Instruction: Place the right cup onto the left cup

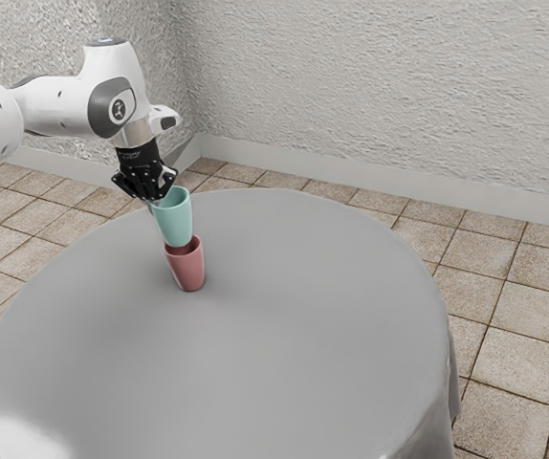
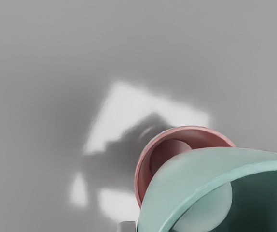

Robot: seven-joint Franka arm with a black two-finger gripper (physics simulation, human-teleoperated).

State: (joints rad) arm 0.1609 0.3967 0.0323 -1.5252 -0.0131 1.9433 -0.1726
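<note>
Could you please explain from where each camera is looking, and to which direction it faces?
Exterior view: beside the arm, looking down across the table; arm and claw enter from the exterior view's left.
Wrist view: at the arm's end, looking down past the teal cup into the pink cup; a small grey piece may be the claw's.
Shared: both cups and the table.

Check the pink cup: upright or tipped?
Upright: in the exterior view, the pink cup stands on its base on the table, mouth facing up.
</note>
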